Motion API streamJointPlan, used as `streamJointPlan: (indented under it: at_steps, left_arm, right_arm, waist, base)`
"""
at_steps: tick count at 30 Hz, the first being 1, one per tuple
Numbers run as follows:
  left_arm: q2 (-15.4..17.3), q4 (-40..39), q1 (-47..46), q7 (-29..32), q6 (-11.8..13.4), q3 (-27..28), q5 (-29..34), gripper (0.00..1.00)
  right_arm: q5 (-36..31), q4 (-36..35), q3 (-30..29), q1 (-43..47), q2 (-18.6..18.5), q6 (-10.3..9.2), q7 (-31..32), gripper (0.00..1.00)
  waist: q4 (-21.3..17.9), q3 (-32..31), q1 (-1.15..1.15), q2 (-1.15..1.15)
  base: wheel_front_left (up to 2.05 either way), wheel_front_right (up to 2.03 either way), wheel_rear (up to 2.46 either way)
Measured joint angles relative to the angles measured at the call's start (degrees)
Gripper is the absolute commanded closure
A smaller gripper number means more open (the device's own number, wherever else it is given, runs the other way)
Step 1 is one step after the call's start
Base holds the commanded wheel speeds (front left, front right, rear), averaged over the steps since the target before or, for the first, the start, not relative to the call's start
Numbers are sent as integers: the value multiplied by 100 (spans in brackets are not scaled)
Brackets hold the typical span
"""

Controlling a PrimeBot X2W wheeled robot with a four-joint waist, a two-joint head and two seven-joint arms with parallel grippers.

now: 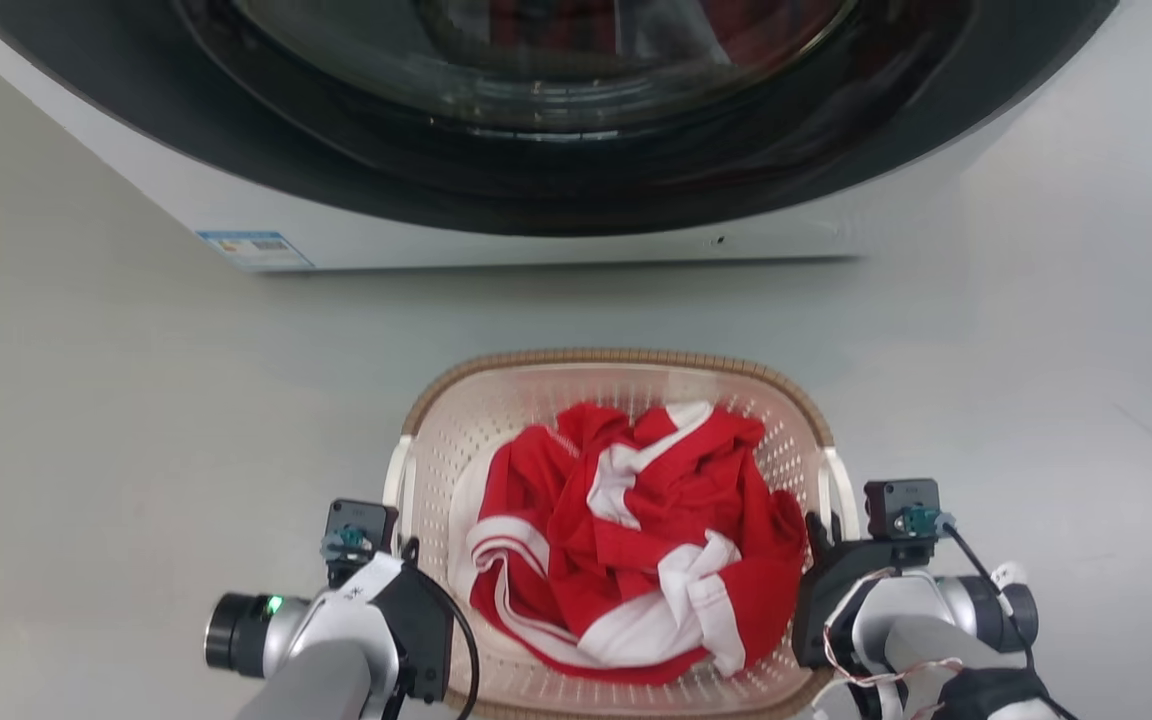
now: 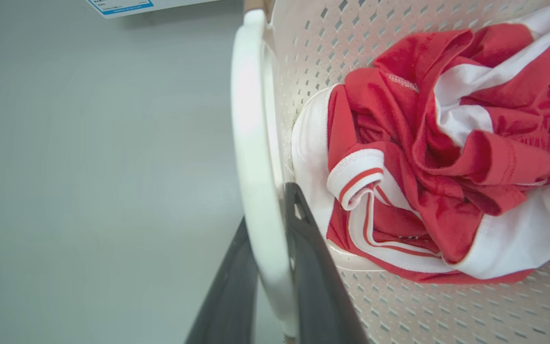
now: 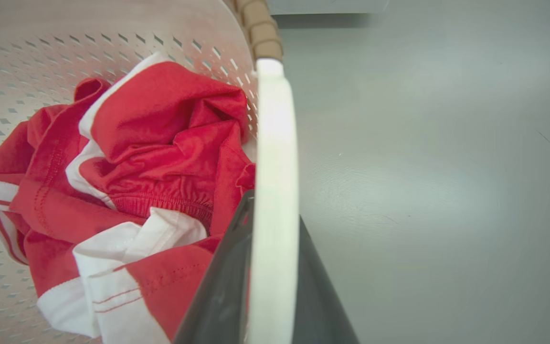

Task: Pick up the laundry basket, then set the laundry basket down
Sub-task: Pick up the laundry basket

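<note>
The left gripper (image 2: 268,210) is pinching narrowly on the white side handle (image 2: 255,134) running between its fingers. The right gripper (image 3: 275,210) is clamping the opposite white handle (image 3: 275,143) likewise. Inward of both, the small cream perforated plastic laundry basket (image 1: 616,357) with its brown woven-look rim is holding crumpled red-and-white clothes (image 1: 636,540). Beyond the fingertips, a white washing machine (image 1: 496,250) is running off frame.

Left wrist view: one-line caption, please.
Left end effector grips the white handle of the laundry basket, red-and-white clothes heaped inside.
</note>
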Motion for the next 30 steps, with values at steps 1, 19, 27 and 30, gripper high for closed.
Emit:
streamJointPlan:
  at_steps: [1, 19, 27, 30]
  left_arm:
    - [0, 4, 69, 26, 0, -11, -25, 100]
    - [15, 247, 1188, 350, -99, -188, -353, 100]
    - [20, 336, 1647, 459, -109, -243, -439, 100]
    - [32, 334, 1724, 498, -109, -288, -442, 100]
  right_arm:
    - [38, -14, 34, 64, 1, 0, 38, 100]
    - [754, -333, 724, 1087, 0, -35, 630, 100]
    - [1026, -443, 1033, 1535, -1, -78, 828, 100]
    - [1089, -468, 1103, 1609, -5, -85, 879, 100]
  waist:
    - [-5, -78, 0, 0]
    - [-81, -1574, -1, 0]
    - [-131, -2232, -1, -1]
    - [-155, -2424, 0, 0]
  base:
    - [0, 0, 0]
    - [0, 0, 0]
    - [0, 0, 0]
    - [0, 0, 0]
